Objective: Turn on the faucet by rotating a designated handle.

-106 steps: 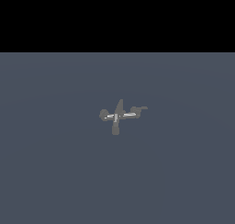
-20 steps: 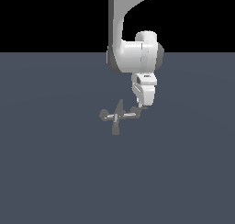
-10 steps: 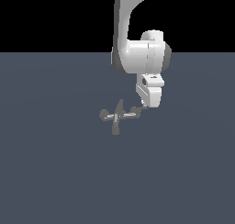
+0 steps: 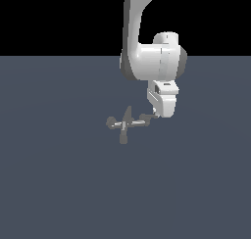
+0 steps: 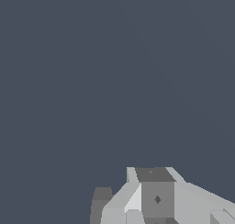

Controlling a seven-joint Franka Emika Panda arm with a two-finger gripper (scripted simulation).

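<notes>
The faucet [image 4: 125, 124] is a small dull-grey cross standing on the dark floor in the exterior view. Its knob-ended arm points to the exterior view's left. The handle [image 4: 145, 120], the short arm on the exterior view's right, reaches toward my white hand. My gripper [image 4: 156, 116] hangs right at the handle's tip, its fingers together as one narrow point with nothing between them; whether they touch the handle is unclear. In the wrist view the fingers [image 5: 157, 198] show as one grey block, with a small dark grey piece [image 5: 101, 201] beside them that I cannot identify.
The flat dark blue-grey floor [image 4: 59, 184] stretches all around the faucet, under a black background. My white arm [image 4: 139, 27] rises steeply from the hand to the top edge of the exterior view.
My hand has drifted toward the exterior view's right and slightly lower over the last second, staying beside the handle. The faucet looks unmoved.
</notes>
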